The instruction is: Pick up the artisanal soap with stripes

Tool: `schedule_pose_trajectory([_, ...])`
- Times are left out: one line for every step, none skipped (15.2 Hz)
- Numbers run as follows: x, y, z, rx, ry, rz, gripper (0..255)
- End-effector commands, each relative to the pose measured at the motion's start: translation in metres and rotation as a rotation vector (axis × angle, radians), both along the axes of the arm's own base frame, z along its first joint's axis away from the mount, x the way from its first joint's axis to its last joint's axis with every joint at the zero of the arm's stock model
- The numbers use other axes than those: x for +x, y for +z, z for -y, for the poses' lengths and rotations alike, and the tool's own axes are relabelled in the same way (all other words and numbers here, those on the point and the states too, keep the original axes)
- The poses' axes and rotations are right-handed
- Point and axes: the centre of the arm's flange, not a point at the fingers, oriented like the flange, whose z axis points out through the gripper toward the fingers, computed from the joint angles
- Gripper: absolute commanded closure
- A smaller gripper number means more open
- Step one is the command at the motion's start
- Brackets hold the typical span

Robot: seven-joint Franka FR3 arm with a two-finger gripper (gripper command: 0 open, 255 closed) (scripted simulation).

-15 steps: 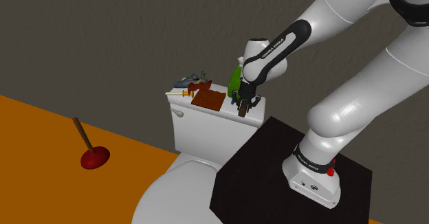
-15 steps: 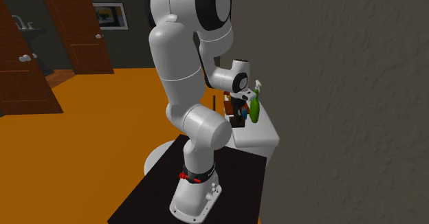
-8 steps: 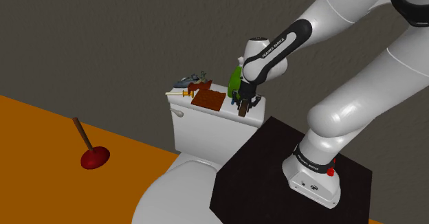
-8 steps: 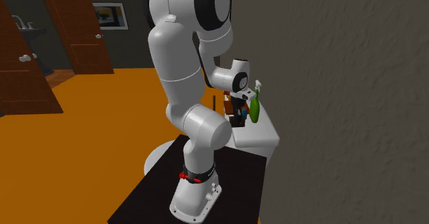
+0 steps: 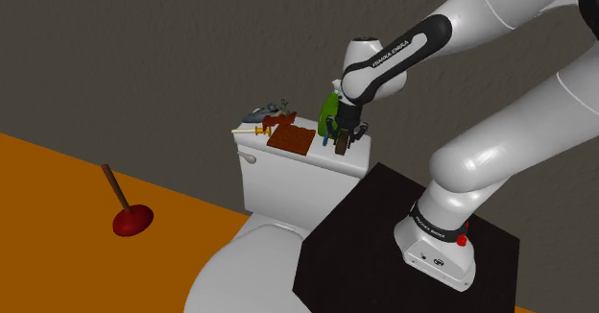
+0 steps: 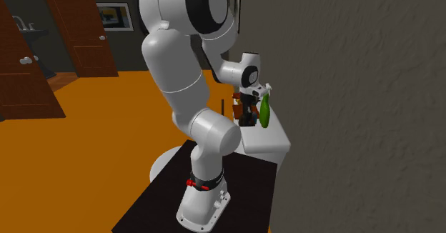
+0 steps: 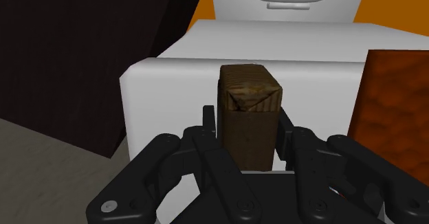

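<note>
Brown and mottled, the soap block (image 7: 249,99) is clamped between the two fingers of my gripper (image 7: 245,126), which press on its flat sides. The grasp looks done. It seems to hang just above the smooth white tank lid (image 7: 165,85), so only lifting clear is left. Its squarish end face is rough and faintly streaked, and a grainy rust-red slab (image 7: 395,113) lies beside it.

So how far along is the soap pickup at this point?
Done: the gripper is shut on the brown soap bar, its fingers clasping both sides in the wrist view. In hand: the lift. In the shoulder view the bar looks just above the white toilet tank lid, though I cannot confirm a gap. Left: raising it plainly clear of the lid and the green bottle beside it.
</note>
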Motion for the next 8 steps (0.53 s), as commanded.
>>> schedule_pose_trajectory([0.0,0.011,0.0,0.0,0.0,-0.001,255])
schedule_pose_trajectory([0.0,0.016,0.0,0.0,0.0,-0.001,255])
schedule_pose_trajectory([0.0,0.022,0.0,0.0,0.0,-0.001,255])
schedule_pose_trajectory([0.0,0.027,0.0,0.0,0.0,-0.001,255])
schedule_pose_trajectory([0.0,0.032,0.0,0.0,0.0,-0.001,255])
schedule_pose_trajectory([0.0,0.037,0.0,0.0,0.0,-0.001,255])
schedule_pose_trajectory([0.0,0.038,0.0,0.0,0.0,-0.001,255])
schedule_pose_trajectory([0.0,0.038,0.0,0.0,0.0,-0.001,255])
